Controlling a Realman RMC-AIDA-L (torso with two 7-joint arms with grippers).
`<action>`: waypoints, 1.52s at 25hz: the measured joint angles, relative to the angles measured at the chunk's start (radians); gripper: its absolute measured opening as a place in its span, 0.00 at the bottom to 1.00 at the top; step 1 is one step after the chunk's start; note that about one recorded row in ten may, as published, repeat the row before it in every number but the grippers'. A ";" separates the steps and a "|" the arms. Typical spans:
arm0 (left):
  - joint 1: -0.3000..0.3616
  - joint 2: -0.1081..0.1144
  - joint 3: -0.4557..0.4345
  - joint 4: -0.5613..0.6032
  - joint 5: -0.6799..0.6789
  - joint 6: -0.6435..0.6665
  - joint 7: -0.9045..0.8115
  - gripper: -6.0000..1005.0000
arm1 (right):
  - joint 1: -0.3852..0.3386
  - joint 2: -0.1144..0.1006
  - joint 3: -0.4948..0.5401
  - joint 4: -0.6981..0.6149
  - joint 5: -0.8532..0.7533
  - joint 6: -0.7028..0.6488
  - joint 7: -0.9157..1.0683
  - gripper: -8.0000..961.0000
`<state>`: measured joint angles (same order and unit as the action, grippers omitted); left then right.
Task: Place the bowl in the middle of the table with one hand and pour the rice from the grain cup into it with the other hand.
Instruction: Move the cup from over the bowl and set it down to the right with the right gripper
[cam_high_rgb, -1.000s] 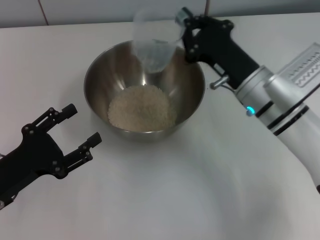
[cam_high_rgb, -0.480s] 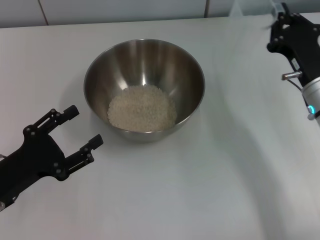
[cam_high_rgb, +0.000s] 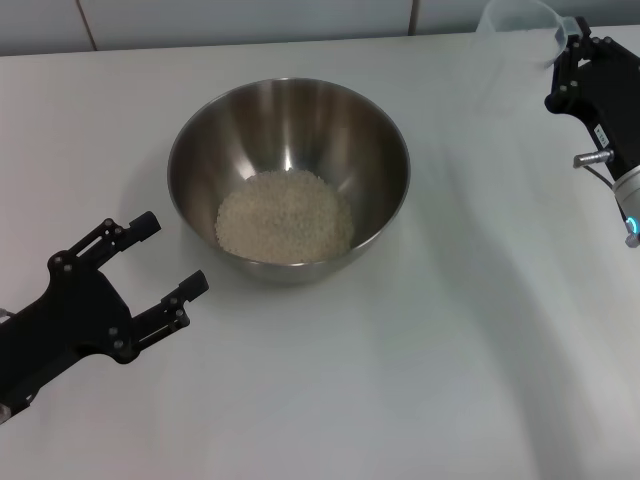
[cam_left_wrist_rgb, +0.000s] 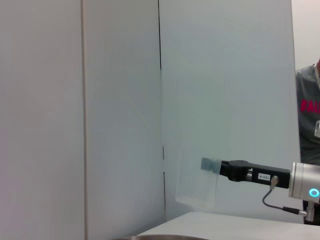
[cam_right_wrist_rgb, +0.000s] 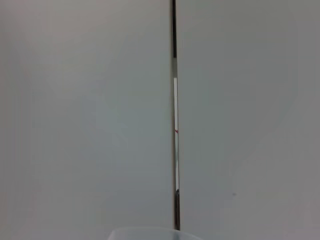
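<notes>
My bench (cam_high_rgb: 330, 400) is plain white, with no pattern. The bowl (cam_high_rgb: 190, 150) is shiny silver steel, brushed grey inside, and the rice (cam_high_rgb: 285, 215) in it is pale off-white to beige. My left end effector (cam_high_rgb: 165, 268) is matte black. My right end effector (cam_high_rgb: 568, 62) is black too, on a silver wrist with a small blue light. The cup (cam_high_rgb: 515, 22) is clear, faintly bluish. The wall panels (cam_left_wrist_rgb: 120, 100) are pale grey with dark seams.

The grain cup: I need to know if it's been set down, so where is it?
In the head view the grain cup is at the table's far right, held by the right gripper, well clear of the bowl.
</notes>
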<state>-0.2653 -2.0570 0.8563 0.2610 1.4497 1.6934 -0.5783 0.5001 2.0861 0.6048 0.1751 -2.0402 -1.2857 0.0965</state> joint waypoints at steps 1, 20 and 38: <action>0.000 0.000 0.000 0.000 0.000 0.001 0.000 0.79 | 0.000 0.000 0.000 -0.002 0.000 0.005 0.000 0.03; 0.006 0.000 0.000 0.000 0.000 0.028 0.000 0.79 | 0.005 0.000 -0.008 -0.033 -0.003 0.257 0.000 0.03; 0.014 0.001 -0.001 -0.004 0.000 0.043 0.000 0.79 | 0.008 0.000 -0.008 -0.029 -0.006 0.293 0.000 0.04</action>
<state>-0.2516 -2.0561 0.8551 0.2574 1.4496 1.7369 -0.5783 0.5077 2.0862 0.5966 0.1456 -2.0458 -0.9931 0.0965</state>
